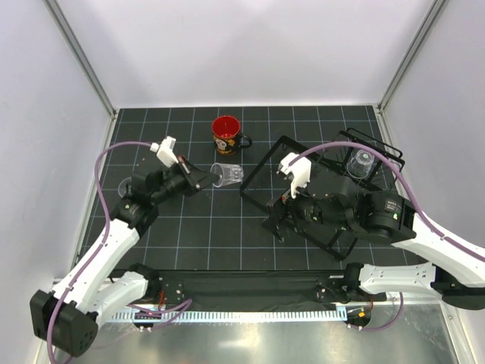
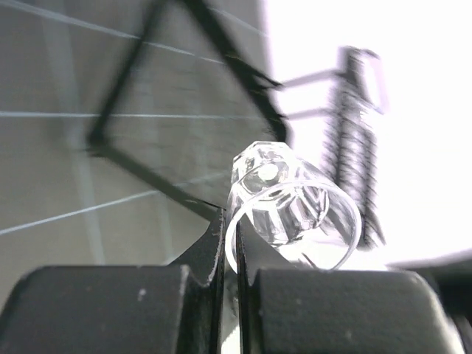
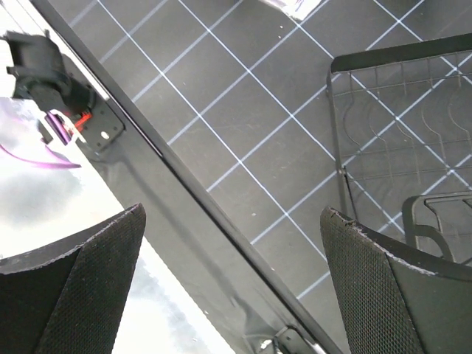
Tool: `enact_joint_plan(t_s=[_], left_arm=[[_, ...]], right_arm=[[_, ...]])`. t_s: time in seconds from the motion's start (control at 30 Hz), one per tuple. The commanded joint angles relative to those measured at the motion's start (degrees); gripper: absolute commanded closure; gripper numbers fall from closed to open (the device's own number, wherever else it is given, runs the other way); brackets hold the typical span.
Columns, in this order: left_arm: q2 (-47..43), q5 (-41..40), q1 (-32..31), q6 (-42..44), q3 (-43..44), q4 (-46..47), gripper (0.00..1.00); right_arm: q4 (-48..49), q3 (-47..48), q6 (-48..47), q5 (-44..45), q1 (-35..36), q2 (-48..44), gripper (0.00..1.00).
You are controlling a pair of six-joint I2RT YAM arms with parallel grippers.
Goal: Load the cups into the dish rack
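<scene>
**Transfer step: one clear tumbler [image 2: 291, 210] gripped beside the dish rack [image 1: 262, 164].**
The left gripper [image 2: 230, 295] is clamped on the tumbler's rim, and the tumbler is held on its side just left of the rack. A handover to the right gripper is judged to be called for next. The right gripper [image 3: 232, 280], spread wide and empty, hangs over the rack's near-left corner, so room is narrowed there. The mug [image 1: 227, 135] stands left of the rack, just beyond the held tumbler. A second tumbler [image 1: 361, 164] is seen at the rack's far-right end.

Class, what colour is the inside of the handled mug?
Red; the mug shows best in the top external view.
</scene>
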Motion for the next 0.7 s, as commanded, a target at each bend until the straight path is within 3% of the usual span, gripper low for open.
enact_joint_plan(t_s=[0.0,0.17,0.27,0.5,0.67], left_arm=[[-4.0,14.2,0.2,-3.7,-3.4,20.2,1.00],[-7.3,22.0,-0.7,-12.6,-8.0,41.8,0.99],[-8.7,24.4,-2.5,-17.4,-8.9,50.0,1.00],[-15.8,21.5,-7.9,-18.0,-9.5,52.5,1.00],[-17.3,21.1,-10.1,-19.0,-10.3,54.4,0.99]], right_arm=[[3.5,2.3,3.4,0.5,0.0,-0.7,0.01],[7.4,2.5,4.2,-2.7,-0.1,-1.6,0.00],[12.8,1.9,3.5,-5.1,0.0,-2.3,0.00],[29.2,-1.4,4.0,-20.6,0.0,-5.0,0.00],[34.7,0.1,3.6,-25.8,0.0,-4.1,0.00]])
